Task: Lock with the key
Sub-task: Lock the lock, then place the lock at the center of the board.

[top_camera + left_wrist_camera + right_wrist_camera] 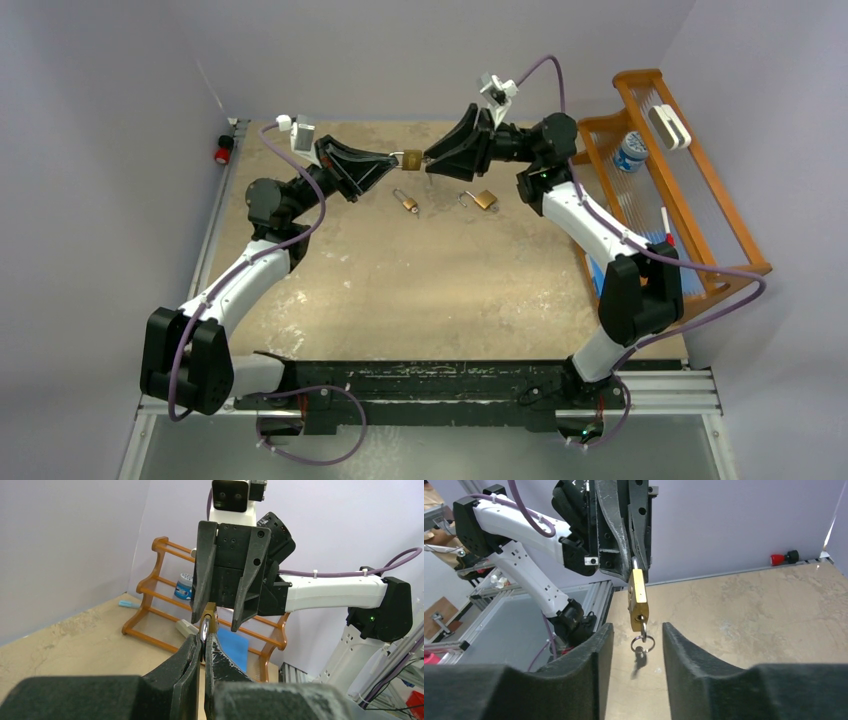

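Observation:
A brass padlock [411,159] hangs in the air between the two grippers. My left gripper [392,158] [204,640] is shut on its silver shackle [205,629], with the brass body [211,616] just past its tips. In the right wrist view the padlock [638,599] hangs from those fingers, a key [643,628] sits in its keyhole, and a key ring [642,643] dangles from it with a blurred second key. My right gripper [427,157] [638,632] is open. Its fingers [591,665] flank the key and ring without touching them.
Two more brass padlocks [406,202] [483,199] lie on the tan tabletop [420,280] below the grippers. A wooden rack [700,200] stands along the right edge with a blue-labelled jar [630,150]. A red button [223,153] sits at the far left corner.

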